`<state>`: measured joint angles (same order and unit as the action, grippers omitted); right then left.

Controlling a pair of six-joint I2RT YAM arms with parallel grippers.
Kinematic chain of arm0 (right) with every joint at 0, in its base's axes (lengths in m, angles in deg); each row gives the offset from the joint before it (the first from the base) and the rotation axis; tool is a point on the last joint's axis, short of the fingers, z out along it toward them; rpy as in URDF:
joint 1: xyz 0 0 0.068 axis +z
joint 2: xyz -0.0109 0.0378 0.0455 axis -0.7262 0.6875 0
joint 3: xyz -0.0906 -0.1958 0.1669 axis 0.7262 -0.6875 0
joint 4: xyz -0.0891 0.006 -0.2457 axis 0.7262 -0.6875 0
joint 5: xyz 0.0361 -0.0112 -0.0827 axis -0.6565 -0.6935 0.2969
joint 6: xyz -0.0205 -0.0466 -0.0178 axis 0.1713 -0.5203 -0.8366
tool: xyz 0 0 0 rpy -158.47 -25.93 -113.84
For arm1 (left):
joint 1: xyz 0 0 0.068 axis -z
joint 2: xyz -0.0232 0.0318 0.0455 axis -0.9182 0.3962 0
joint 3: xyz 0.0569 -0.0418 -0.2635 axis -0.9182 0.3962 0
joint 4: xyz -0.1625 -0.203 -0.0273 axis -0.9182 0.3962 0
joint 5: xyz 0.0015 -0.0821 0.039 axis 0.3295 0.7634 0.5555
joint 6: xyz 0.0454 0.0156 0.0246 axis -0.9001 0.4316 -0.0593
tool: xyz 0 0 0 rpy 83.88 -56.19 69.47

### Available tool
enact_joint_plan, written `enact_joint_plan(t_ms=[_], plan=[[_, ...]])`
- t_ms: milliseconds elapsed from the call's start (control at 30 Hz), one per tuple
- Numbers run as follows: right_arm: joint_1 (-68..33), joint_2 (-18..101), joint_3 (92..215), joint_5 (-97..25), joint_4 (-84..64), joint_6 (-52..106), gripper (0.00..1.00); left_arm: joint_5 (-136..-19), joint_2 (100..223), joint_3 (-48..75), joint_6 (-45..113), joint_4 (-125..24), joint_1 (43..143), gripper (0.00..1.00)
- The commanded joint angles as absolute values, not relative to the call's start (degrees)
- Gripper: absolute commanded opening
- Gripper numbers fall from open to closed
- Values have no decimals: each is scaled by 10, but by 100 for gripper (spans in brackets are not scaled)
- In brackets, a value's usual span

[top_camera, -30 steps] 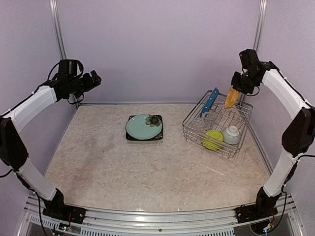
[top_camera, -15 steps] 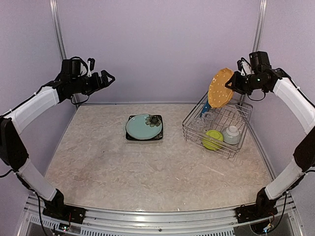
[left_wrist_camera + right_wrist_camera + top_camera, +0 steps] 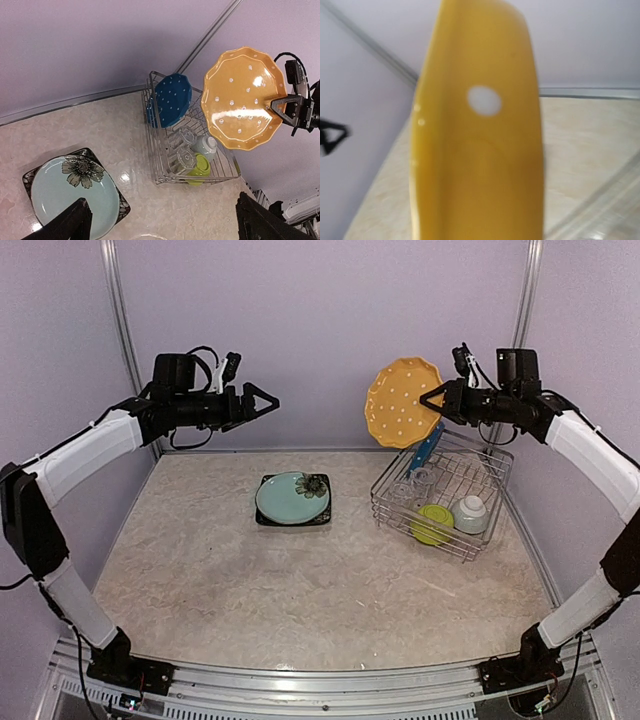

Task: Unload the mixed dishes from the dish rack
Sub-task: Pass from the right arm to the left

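My right gripper (image 3: 432, 400) is shut on the rim of the yellow plate (image 3: 402, 402), held upright in the air above the far left corner of the dish rack (image 3: 400, 523). In the right wrist view the yellow plate (image 3: 477, 150) hides the fingers. The rack holds a blue white-dotted plate (image 3: 426, 445) standing on edge, two clear glasses (image 3: 410, 485), a lime-green bowl (image 3: 433, 524) and a pale grey-green bowl (image 3: 470, 512). A teal flowered plate (image 3: 290, 498) lies on a black square plate (image 3: 262, 518) at mid-table. My left gripper (image 3: 268, 403) hovers high, open and empty.
Purple walls close the back and sides, with metal posts (image 3: 120, 330) in the rear corners. The rack (image 3: 152, 135) stands near the right wall. Bare marbled tabletop (image 3: 300, 590) spreads in front of the stacked plates and the rack.
The right gripper has lifted the yellow plate out of the rack and swung it left, turning its face to the camera. The left arm has reached right toward the middle, jaws still open.
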<state>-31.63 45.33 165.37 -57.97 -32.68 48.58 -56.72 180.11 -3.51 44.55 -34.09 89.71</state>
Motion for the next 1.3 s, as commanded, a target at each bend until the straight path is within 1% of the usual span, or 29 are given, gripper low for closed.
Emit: enact_joint_plan(t_ms=[0,233,567,700,1033,1267], plan=[[-289,453,1646,-655,-170,505,0,-507,1823,-56,457,-336,913,95],[-252,485,1643,-701,-120,524,0,-457,1855,-76,505,-323,921,87],[-216,520,1641,-735,-62,562,0,-442,1896,-89,551,-348,935,78],[-208,524,1634,-740,-42,577,0,-438,1912,-98,558,-358,936,67],[-200,526,1602,-761,14,620,0,-437,1938,-125,563,-378,936,44],[-199,531,1596,-774,37,638,0,-430,1949,-136,560,-376,936,35]])
